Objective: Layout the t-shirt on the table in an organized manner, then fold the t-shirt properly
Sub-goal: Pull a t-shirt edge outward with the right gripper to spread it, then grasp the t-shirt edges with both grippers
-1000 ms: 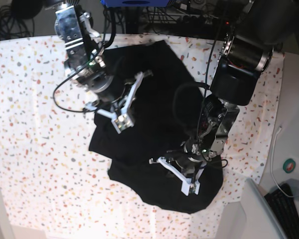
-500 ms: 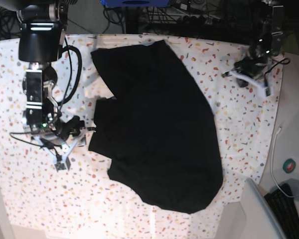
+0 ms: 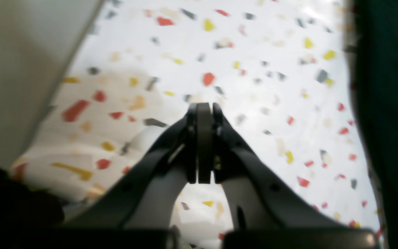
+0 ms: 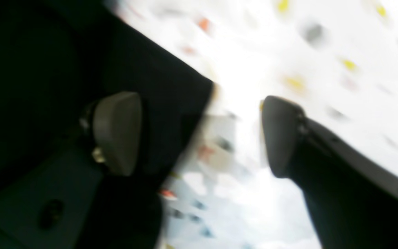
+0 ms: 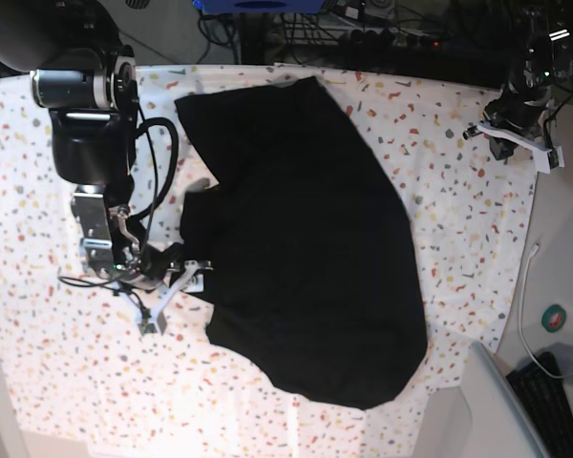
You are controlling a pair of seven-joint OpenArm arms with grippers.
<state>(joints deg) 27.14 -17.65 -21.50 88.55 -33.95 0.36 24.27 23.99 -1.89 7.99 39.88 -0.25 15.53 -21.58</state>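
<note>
So the white speckled terrazzo-cloth table (image 5: 458, 191) has the plain black cotton t-shirt (image 5: 306, 248) rumpled mid-table, and the right gripper (image 5: 175, 286), spread wide, has swung back to its 9 o'clock edge for a fresh grab while the left gripper (image 5: 516, 138), pressed together, has parked at 2 o'clock.

A plain pale grey surface (image 5: 563, 239) runs along one side of the scene, carrying a thin white cable (image 5: 527, 315), a small round teal object (image 5: 554, 317) and the corner of a black keyboard (image 5: 551, 403). Along the far edge, tangled black cables (image 5: 19, 38) and dark equipment sit in shadow. Bright overhead light washes the foreground.
</note>
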